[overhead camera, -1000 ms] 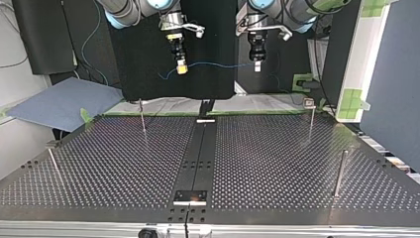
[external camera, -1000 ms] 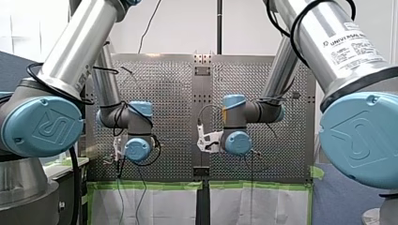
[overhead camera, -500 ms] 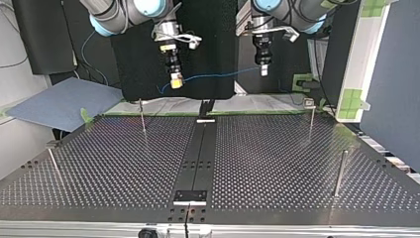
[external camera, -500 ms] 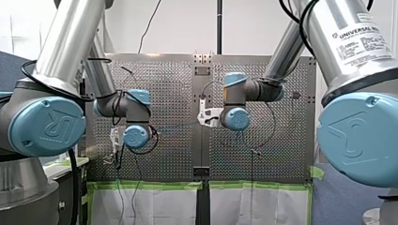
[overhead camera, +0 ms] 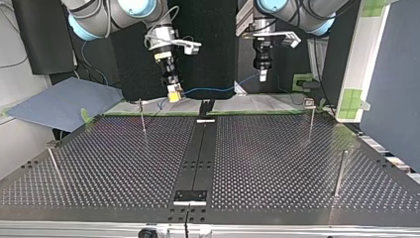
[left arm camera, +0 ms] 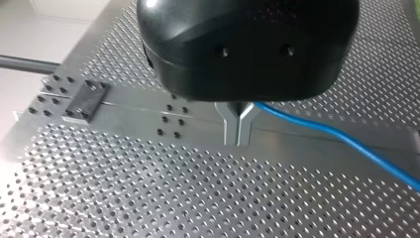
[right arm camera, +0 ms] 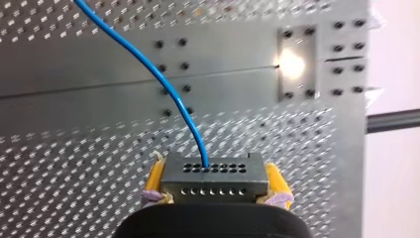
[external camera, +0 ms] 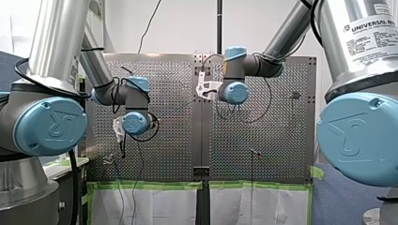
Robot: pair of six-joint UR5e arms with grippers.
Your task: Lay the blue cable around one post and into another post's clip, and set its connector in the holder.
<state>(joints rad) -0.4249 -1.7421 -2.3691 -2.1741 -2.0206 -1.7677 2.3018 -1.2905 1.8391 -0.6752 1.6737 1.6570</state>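
Two grippers hang above the far edge of the perforated table [overhead camera: 277, 163], neither touching it. At the top view's left, my right gripper [overhead camera: 173, 94] has its yellow pads [right arm camera: 273, 179] pressed against the two ends of the grey connector [right arm camera: 213, 177], pinching it. Its arm enters from the upper left, and the gripper tilts slightly, tip toward the table's middle. From the connector the blue cable [overhead camera: 213, 90] spans the air to the right, sloping up to my left gripper [overhead camera: 263, 75], which points straight down. Its metal fingers [left arm camera: 229, 124] are pressed together, and the cable emerges where they meet, pinched between them.
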